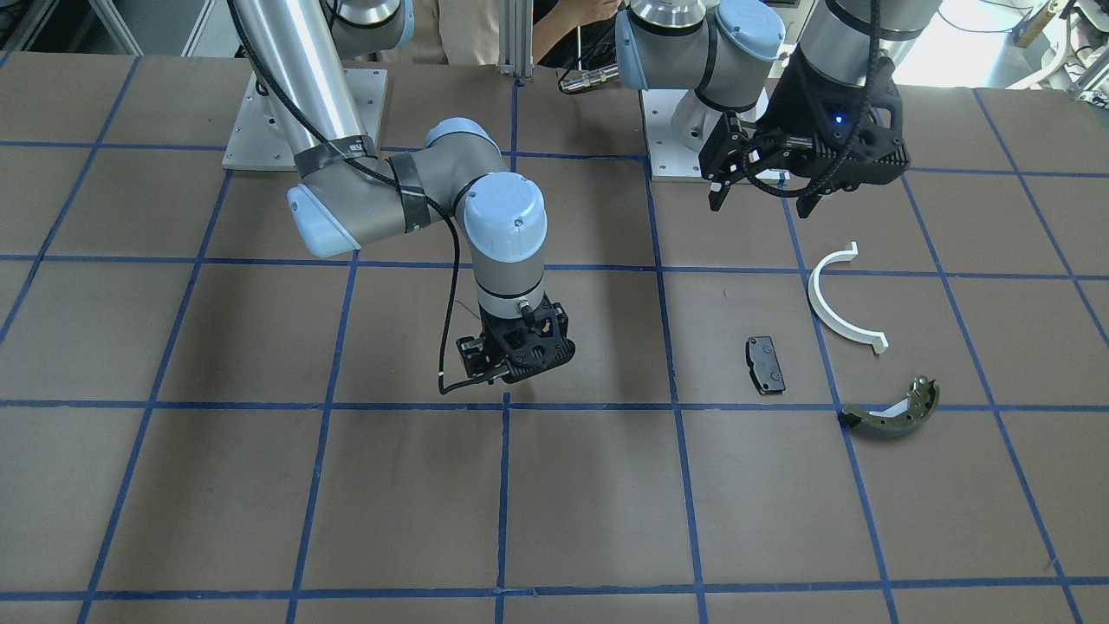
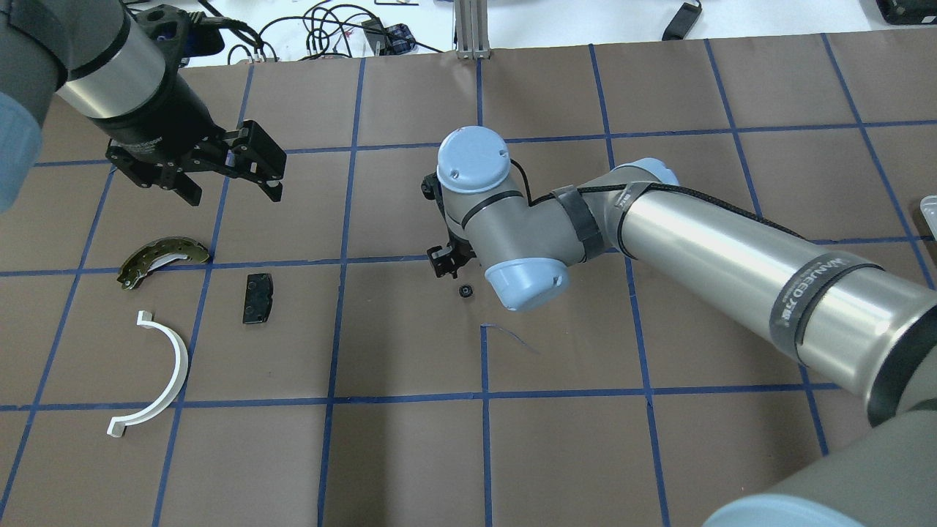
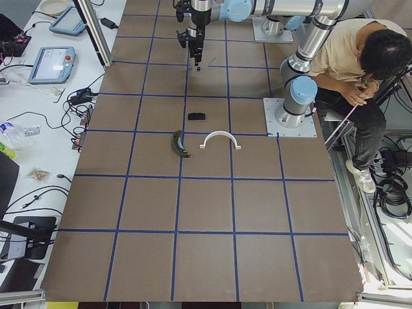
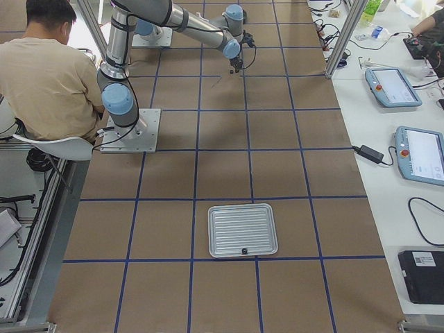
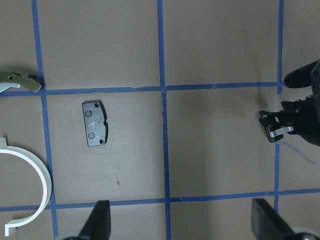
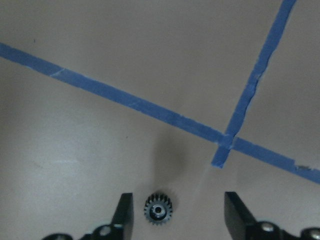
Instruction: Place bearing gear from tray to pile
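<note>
Black bearing gear (image 6: 158,211) lies between fingers (image 6: 124,216) of wide right claw (image 6: 178,197); left claw (image 5: 180,207) wide.

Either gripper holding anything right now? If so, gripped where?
Nothing is held. The right gripper is open, and the bearing gear lies on the table between its fingers, touching neither. The left gripper is open and empty.

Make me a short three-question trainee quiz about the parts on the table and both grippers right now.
1. True or false: the right gripper is clamped on the small black toothed gear.
2. Which pile part lies nearest that gear? A) white half-ring B) small black rectangular pad C) olive-green curved shoe
3. Fill in: the left gripper hangs with its jaws ____.
Key: 1 false; 2 B; 3 open.
</note>
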